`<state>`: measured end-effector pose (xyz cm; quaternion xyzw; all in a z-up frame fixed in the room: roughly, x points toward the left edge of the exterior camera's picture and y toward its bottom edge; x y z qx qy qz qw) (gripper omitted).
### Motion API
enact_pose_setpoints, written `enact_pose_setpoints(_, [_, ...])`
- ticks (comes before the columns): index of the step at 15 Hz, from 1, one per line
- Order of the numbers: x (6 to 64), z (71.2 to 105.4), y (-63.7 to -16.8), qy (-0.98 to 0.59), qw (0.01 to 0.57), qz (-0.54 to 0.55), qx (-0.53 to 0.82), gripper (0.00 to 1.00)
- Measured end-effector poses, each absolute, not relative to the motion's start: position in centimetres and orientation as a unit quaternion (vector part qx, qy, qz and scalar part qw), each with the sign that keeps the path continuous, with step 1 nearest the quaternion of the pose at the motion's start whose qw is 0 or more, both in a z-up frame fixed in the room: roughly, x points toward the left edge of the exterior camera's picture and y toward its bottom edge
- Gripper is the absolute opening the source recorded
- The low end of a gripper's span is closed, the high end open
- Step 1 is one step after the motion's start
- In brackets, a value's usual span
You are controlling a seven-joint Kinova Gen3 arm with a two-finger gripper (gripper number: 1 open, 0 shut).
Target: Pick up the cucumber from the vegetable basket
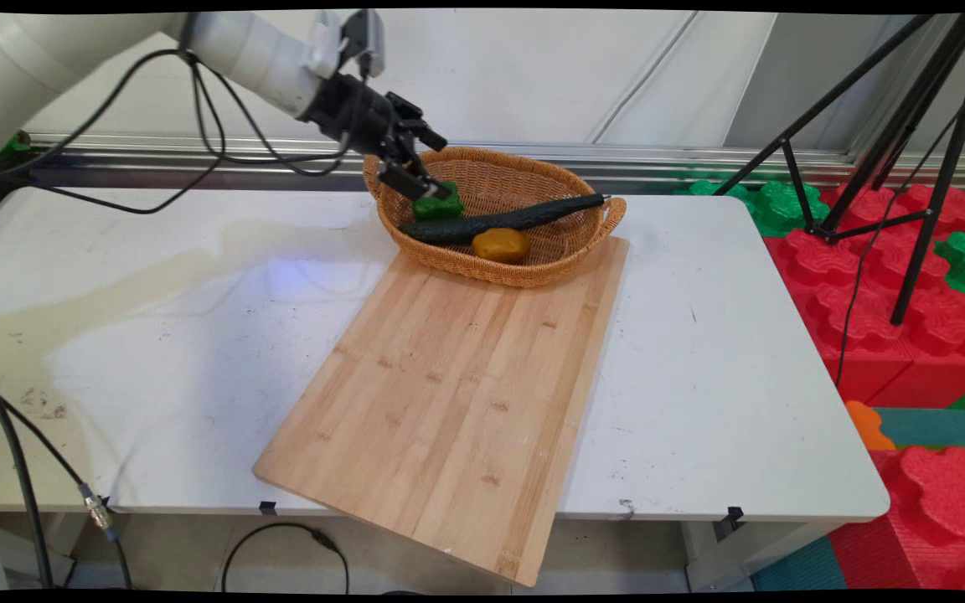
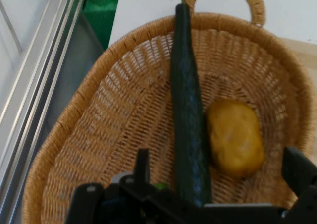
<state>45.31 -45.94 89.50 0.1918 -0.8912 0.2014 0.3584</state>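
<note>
My gripper (image 1: 424,186) sits over the basket's (image 1: 533,270) left end, fingers open above a green piece (image 1: 439,203) touching the cucumber (image 1: 499,222) beside the potato (image 1: 501,244); a shallow pinch could drop it, I reckon.

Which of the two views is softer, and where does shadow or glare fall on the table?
Hand view: soft throughout; the cucumber and potato edges smear. Main view: crisper; the arm's faint shadow crosses the table at left, a bright washed patch lies beside the cutting board, and the frame edges bow.
</note>
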Motion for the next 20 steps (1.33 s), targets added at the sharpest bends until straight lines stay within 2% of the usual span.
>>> enact_pose_setpoints(20, [36.6, 81.2, -55.6, -0.895, 0.356, 0.181, 0.199, 1.0])
